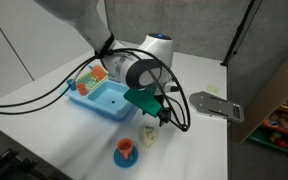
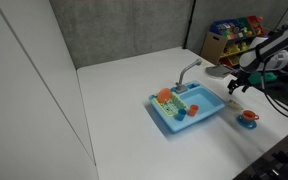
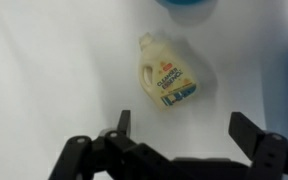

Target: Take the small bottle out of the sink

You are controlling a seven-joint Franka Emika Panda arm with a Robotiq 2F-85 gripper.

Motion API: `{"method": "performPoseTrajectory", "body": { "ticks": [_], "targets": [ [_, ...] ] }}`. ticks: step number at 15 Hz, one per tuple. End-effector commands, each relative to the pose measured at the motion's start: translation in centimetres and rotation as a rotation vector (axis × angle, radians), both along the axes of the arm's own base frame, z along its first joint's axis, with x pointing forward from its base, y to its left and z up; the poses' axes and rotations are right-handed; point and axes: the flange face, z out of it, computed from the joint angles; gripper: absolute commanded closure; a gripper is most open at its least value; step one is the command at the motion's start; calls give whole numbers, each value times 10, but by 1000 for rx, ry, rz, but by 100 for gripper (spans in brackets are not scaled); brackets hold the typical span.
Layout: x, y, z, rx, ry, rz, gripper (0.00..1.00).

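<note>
Covering most of both exterior views, one white table carries everything. One arm reaches over it from the far edge.

One blue toy sink sits about mid-table, with one gray faucet on its back rim. On the rack side of the sink, beside the empty basin, lie small toy pieces: one orange piece, one red piece and one blue piece are clear, and whether there are more cannot be told.

One toy shelf stands off the table, past the edge beyond the sink. One flat gray plate lies on the table near that same edge, with nothing on it.

One blue saucer sits close to the table edge nearest the camera in an exterior view, and it bears one orange cup.

One small cream bottle is outside the sink, on bare table between the sink's corner and the saucer, apart from both. Its label and its cap are turned toward the wrist view. It lies flat.

One claw hangs just above the bottle, beside the sink's corner. In the wrist view its two fingers are spread wide apart, with the bottle seen between and beyond them, touching neither. The claw grips nothing.
</note>
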Motion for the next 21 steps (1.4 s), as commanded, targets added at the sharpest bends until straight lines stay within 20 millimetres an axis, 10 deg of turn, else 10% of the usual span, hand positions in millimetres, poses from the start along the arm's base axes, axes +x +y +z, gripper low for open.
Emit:
{"method": "performPoseTrajectory", "body": {
  "ticks": [1, 21],
  "targets": [
    [-8, 13, 32, -13, 20, -3, 0],
    [-68, 88, 176, 17, -8, 135, 0]
  ]
}}
